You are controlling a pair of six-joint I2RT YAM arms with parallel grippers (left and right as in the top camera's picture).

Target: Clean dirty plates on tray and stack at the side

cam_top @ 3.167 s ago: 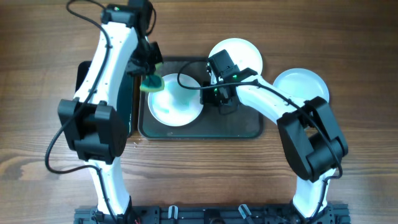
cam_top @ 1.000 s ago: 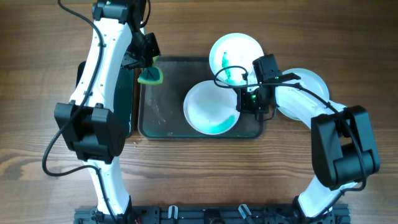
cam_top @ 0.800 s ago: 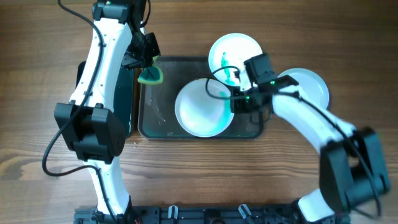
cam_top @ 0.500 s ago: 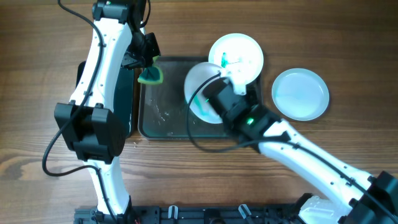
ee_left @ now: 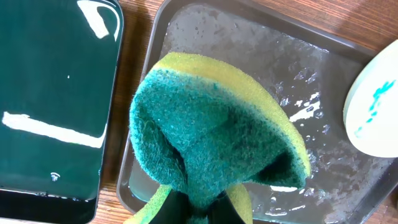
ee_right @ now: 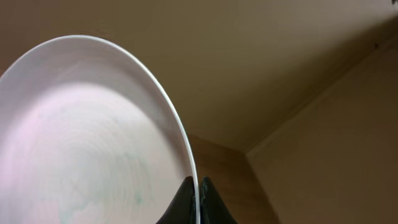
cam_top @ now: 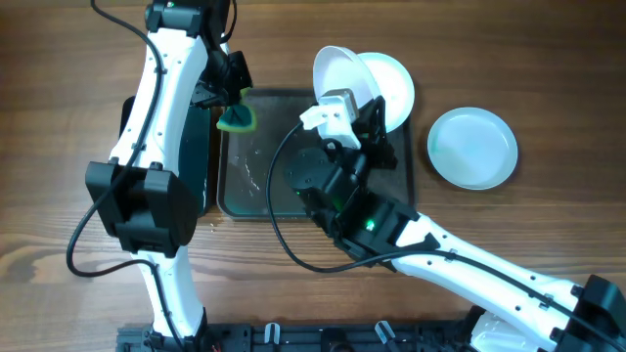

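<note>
My right gripper (cam_top: 342,96) is shut on the rim of a white plate (cam_top: 335,66) and holds it high above the tray, tipped on edge. In the right wrist view the fingertips (ee_right: 198,188) pinch this plate (ee_right: 93,137), which has faint teal traces. A second plate (cam_top: 393,86) lies at the tray's back right corner, partly hidden. A third plate (cam_top: 472,147) lies on the table to the right. My left gripper (cam_top: 235,115) is shut on a green-yellow sponge (ee_left: 211,137) above the back left of the dark tray (cam_top: 256,171).
A smaller black tray (cam_top: 208,156) sits left of the big tray, mostly under my left arm, and it shows in the left wrist view (ee_left: 56,93). The big tray's floor (ee_left: 298,81) is wet. A teal-smeared plate edge (ee_left: 376,106) shows at the right.
My right arm has lifted the plate off the tray, raised it high and tipped it on edge. My left arm took the sponge off that plate earlier and now holds still.
</note>
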